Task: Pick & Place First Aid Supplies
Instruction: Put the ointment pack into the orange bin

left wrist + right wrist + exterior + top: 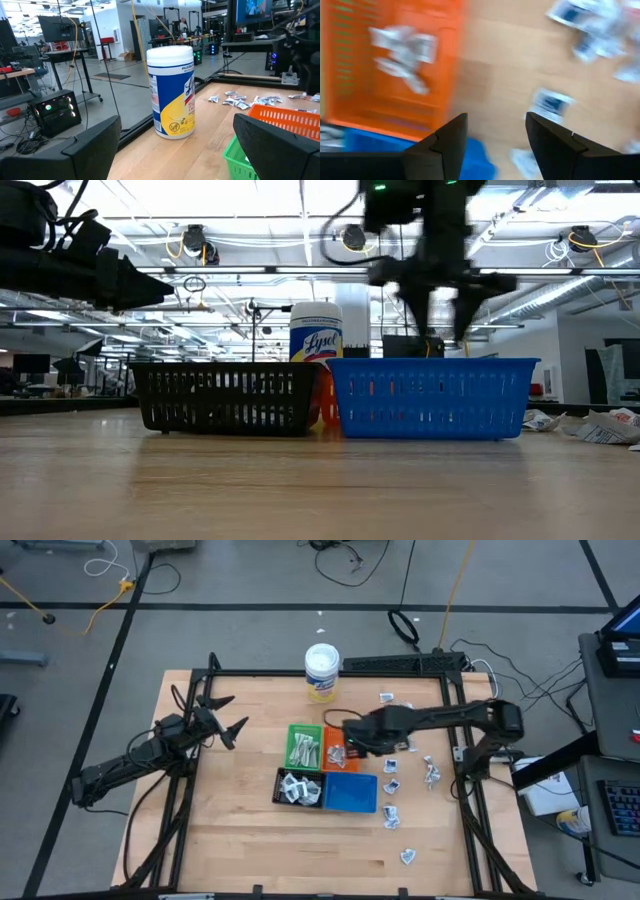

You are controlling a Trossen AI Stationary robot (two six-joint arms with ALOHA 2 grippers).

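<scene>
Several small white-grey packets (392, 785) lie loose on the right part of the table. More packets lie in the orange tray (333, 736), the green tray (292, 732) and the black tray (282, 780). My right gripper (345, 747) hangs above the orange tray's right edge, pointing down, open, with nothing between its fingers (447, 140). Below it the right wrist view shows the packets in the orange tray (402, 47) and several packets on the wood (551, 104). My left gripper (228, 718) waits open over the table's left side, pointing level.
A white-lidded, yellow-labelled tub (322, 672) stands at the table's far edge. The blue tray (350, 792) sits in front of the orange one, next to the black tray. Bare wood lies along the near edge and on the left.
</scene>
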